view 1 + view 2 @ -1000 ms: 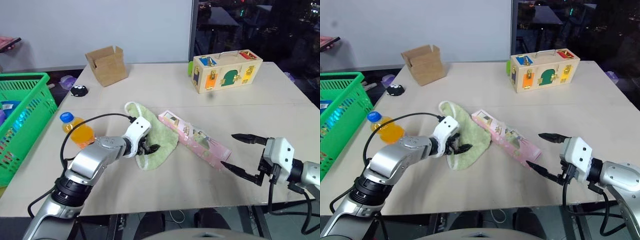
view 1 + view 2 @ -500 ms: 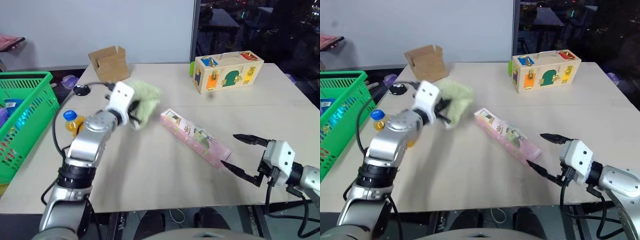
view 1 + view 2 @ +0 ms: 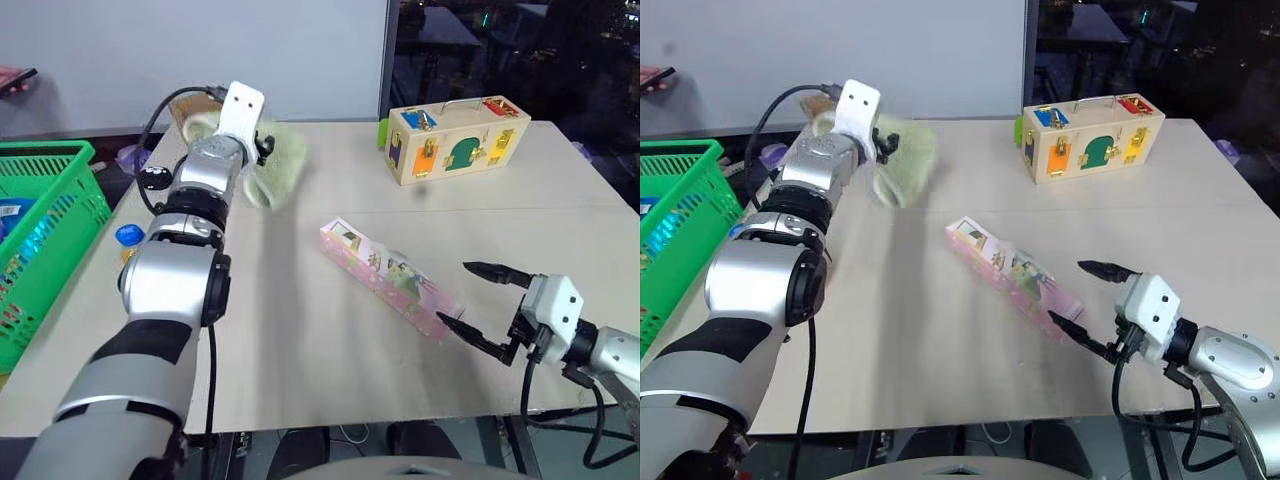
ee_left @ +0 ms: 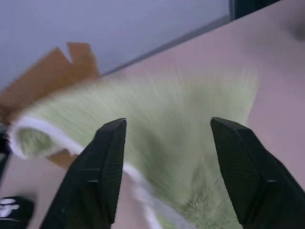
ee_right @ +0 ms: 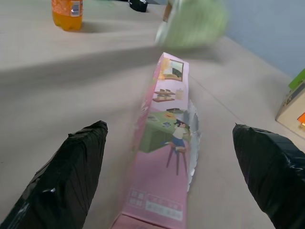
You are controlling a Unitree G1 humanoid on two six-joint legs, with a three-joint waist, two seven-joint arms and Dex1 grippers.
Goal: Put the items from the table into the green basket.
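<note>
Pale green terry cloth [image 3: 275,170] is what I read at the left gripper [image 4: 164,143]: the cloth sits raised above the table [image 3: 300,400], near its far-left corner and in front of an open cardboard box [image 4: 43,76]. In the left wrist view the two black fingers [image 4: 102,167] stand apart with the cloth spread across the gap and beyond them; I cannot tell from these views whether the jaws pinch it at their base or merely stand around it. The cloth is blurred in all views. The green basket [image 3: 55,225] stands off the table's left edge, well apart from the cloth, with some coloured items inside it that I cannot identify. The small orange-drink bottle [image 5: 66,13] with the blue cap stands upright on the table near the basket side, largely hidden behind my left arm in the head views. The long pink printed carton [image 3: 390,278] lies flat and diagonal near the table's middle, its near end pointing toward the right gripper [image 3: 480,300]. That gripper is spread wide with nothing between its fingers; in the right wrist view the carton's near end lies between the two fingertips [image 5: 66,181] without touching either. A wooden latch-board box [image 3: 455,140] with a wire handle stands at the far right of the table. A small black object [image 3: 152,178] lies near the far-left edge, beside the left arm.
</note>
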